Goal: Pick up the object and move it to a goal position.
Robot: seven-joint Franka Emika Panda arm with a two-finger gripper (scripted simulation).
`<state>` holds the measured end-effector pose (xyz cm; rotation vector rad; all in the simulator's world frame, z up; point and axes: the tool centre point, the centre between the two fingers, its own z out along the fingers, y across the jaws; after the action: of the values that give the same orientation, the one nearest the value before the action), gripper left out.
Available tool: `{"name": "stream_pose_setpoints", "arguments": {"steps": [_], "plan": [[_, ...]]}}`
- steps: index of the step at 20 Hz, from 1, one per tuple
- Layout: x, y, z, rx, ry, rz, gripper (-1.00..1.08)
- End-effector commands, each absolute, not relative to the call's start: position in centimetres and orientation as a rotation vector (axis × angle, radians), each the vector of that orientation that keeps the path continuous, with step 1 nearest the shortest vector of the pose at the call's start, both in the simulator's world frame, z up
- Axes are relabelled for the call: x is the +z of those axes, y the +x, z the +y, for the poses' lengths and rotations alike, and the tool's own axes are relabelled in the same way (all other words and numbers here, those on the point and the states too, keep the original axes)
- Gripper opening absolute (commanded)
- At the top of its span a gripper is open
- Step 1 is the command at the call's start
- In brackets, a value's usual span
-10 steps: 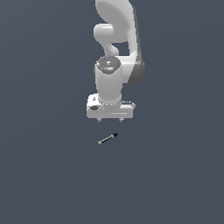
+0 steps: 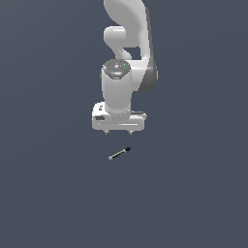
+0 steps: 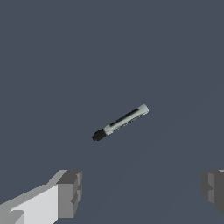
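The object [image 2: 119, 154] is a tiny thin stick with a grey shaft and a black tip, lying flat on the dark grey floor. In the wrist view the object [image 3: 120, 122] lies slantwise, well apart from both fingers. My gripper [image 2: 118, 131] hangs above and slightly behind it in the exterior view, open, with only the two short fingertips [image 2: 107, 131] showing under the white hand. Between the wide-apart fingers [image 3: 70, 192] of the gripper [image 3: 142, 190] there is nothing.
The white arm [image 2: 127, 53] rises behind the gripper. A plain dark grey surface [image 2: 53, 193] surrounds everything.
The arm and gripper have shifted slightly, a little to the left in the exterior view. The stick has not moved.
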<state>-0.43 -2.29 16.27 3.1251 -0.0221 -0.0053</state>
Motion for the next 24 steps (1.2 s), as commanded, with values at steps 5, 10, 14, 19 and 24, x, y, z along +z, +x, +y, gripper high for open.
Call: {"name": "stream_pose_setpoints", "arguments": {"steps": [5,10,14,19,24], "plan": [[16.4,-0.4,-2.5,-0.006,3.121,-0.030,1.00],[16.0,-0.3,-2.5,-0.006,3.122,-0.093,1.00],[15.4,-0.1,-2.5,-0.006,3.122,-0.183,1.00],[14.4,0.2,-2.3,-0.006,3.113,-0.345,1.00],[13.0,0.6,-2.2,-0.007,3.088,-0.559,1.00]]}}
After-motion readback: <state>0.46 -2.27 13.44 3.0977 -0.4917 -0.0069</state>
